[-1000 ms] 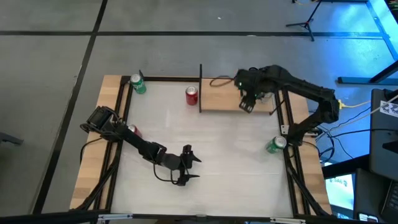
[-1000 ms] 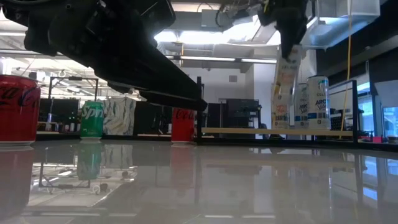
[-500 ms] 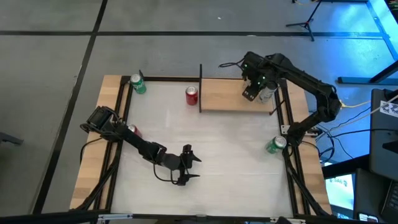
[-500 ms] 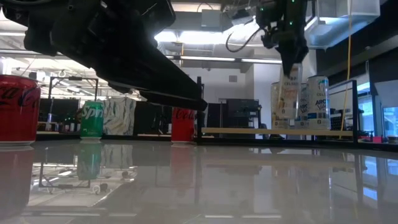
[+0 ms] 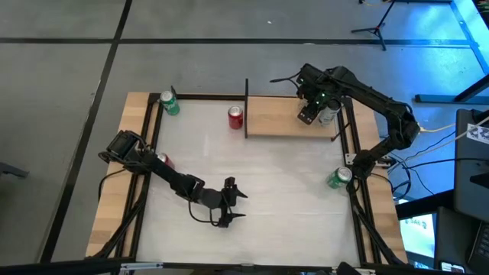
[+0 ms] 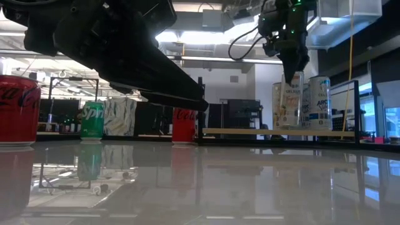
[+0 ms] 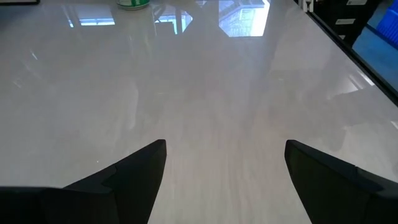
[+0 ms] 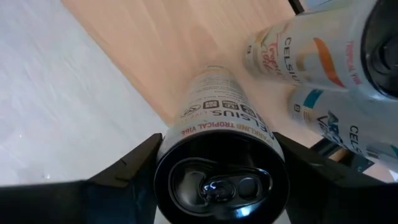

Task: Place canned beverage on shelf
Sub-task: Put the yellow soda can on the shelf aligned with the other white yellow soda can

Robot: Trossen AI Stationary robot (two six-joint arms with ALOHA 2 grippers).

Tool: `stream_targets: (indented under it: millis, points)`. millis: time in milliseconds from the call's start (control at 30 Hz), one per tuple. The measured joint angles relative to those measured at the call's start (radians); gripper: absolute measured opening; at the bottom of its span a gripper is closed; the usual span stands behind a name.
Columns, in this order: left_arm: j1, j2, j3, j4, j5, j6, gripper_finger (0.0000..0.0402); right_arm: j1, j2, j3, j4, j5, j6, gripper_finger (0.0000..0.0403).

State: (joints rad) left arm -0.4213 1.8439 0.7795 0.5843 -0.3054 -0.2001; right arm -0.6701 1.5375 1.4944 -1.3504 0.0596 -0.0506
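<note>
A tall white can is held in my right gripper, which is shut on it over the right end of the pale wooden shelf. Two more white cans stand on the shelf just beyond it. In the low view the held can shows in front of them, under the gripper. My left gripper hovers open over the white tabletop, near its middle, with nothing between its fingers. My right gripper pinches the can's side walls just below its top rim between its two fingers. The fingers come from above, pointing down. The can hangs upright, its foot at the shelf board; whether it rests there I cannot tell.
A red can stands on the table by the shelf's left upright. A green can sits in the far left corner, another red can by the left arm, and a green can at the right edge. Black frame rails border the table.
My right gripper has carried the white can toward the far right end of the shelf and sunk a little. The can, tilted before, now hangs upright beside the two standing cans.
</note>
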Motion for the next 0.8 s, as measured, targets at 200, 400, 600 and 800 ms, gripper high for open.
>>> stream_targets:
  millis: [200,400,600,800]
  points:
    - [0.0,0.0,0.0,0.0,0.0,-0.002,0.0318,0.0,0.0,0.0,0.01,-0.019,-0.007,0.0242]
    - [-0.001,0.0,0.0,0.0,0.006,-0.003,0.0318,0.0,0.004,0.0,0.006,-0.027,-0.007,0.0242]
    - [-0.001,0.0,0.0,0.0,0.007,-0.003,0.0318,0.002,0.014,-0.013,0.012,-0.027,-0.007,0.0242]
    - [-0.002,0.0,0.0,0.0,0.007,-0.003,0.0318,0.002,0.018,-0.015,0.013,-0.027,-0.007,0.0242]
